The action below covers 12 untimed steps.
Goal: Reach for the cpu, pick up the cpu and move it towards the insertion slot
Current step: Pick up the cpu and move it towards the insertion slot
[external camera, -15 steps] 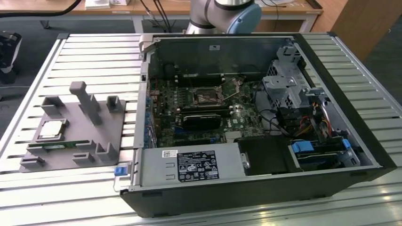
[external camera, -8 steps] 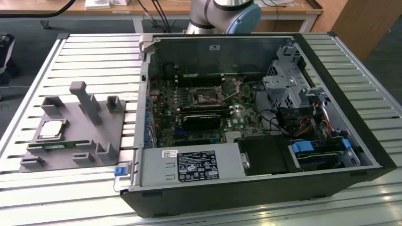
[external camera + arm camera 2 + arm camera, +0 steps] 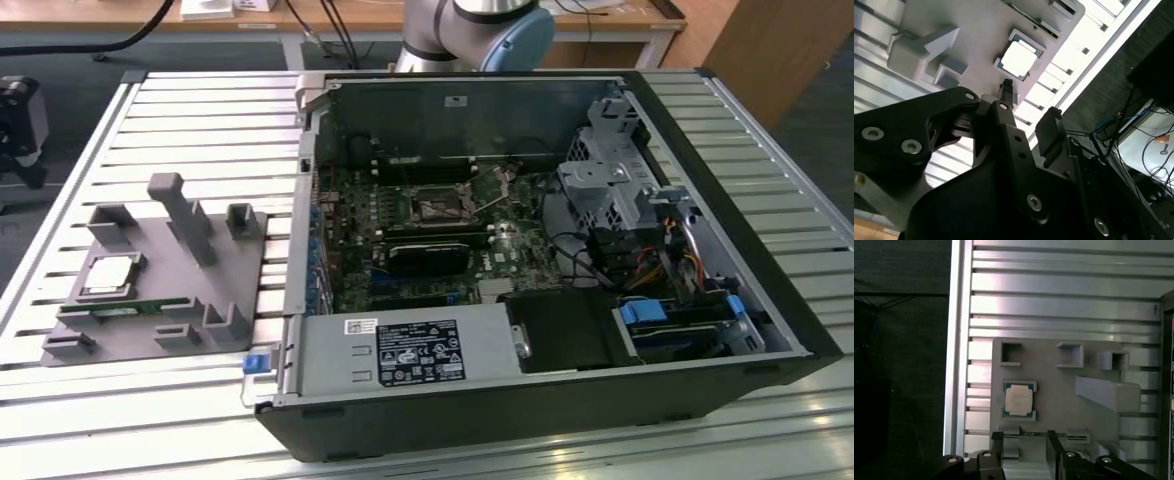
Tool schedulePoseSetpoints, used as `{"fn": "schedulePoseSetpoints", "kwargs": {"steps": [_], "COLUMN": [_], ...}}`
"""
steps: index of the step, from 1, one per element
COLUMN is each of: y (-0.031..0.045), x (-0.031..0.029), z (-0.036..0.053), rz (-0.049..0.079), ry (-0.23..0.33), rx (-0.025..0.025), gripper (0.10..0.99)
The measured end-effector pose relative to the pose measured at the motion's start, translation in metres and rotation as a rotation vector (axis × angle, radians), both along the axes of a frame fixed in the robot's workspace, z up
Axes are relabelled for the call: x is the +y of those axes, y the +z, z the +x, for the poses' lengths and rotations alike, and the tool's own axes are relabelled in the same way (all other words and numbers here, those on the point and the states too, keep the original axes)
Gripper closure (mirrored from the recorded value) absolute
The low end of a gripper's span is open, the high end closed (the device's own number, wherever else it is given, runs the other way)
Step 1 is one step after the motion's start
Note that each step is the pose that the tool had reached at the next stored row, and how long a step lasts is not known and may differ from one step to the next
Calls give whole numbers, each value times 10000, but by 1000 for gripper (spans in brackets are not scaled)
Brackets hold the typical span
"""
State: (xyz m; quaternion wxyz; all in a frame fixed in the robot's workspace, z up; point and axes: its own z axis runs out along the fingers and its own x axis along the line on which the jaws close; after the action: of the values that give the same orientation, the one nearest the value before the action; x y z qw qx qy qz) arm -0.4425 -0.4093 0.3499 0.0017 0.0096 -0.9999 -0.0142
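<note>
Pincer (image 3: 1025,442) fingers are apart with nothing clamped, hovering over the grey fixture plate (image 3: 1054,405). The cpu (image 3: 1019,400) lies flat in its pocket on that plate, silver lid up, untouched. Both wrist views show a gap between the fingertips and the chip.

In the second wrist view it's the same: the pincer (image 3: 1030,100) is spread and the cpu (image 3: 1018,59) sits just past the tips.

In the exterior view the fixture plate (image 3: 160,285) sits on the slatted bench (image 3: 200,120), at the exterior view's left of the open computer case (image 3: 441,430). The cpu (image 3: 110,275) is on the plate, and the green memory stick (image 3: 127,308) lies in a groove just beside it.

The insertion slot (image 3: 438,207) is on the motherboard (image 3: 521,250) inside the case. It has a silvery frame around a dark square and is well apart from the cpu. The arm (image 3: 481,25) shows behind the case's far wall.
</note>
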Motion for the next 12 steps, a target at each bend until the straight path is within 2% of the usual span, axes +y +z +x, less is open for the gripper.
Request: {"fn": "schedulePoseSetpoints", "kwargs": {"steps": [1,2,4,5,7,8,10,12], "y": [-20,-37,-73,-92,-128,-146,-182,-219], "x": [0,0,0,0,0,0,0,0], "z": [0,0,0,0,0,0,0,-1], "rz": [0,0,0,0,0,0,0,0], "ry": [0,0,-1,0,0,0,0,-1], "rx": [0,1,0,0,-1,-1,0,0], "gripper": [616,616,502,502,384,384,271,271]}}
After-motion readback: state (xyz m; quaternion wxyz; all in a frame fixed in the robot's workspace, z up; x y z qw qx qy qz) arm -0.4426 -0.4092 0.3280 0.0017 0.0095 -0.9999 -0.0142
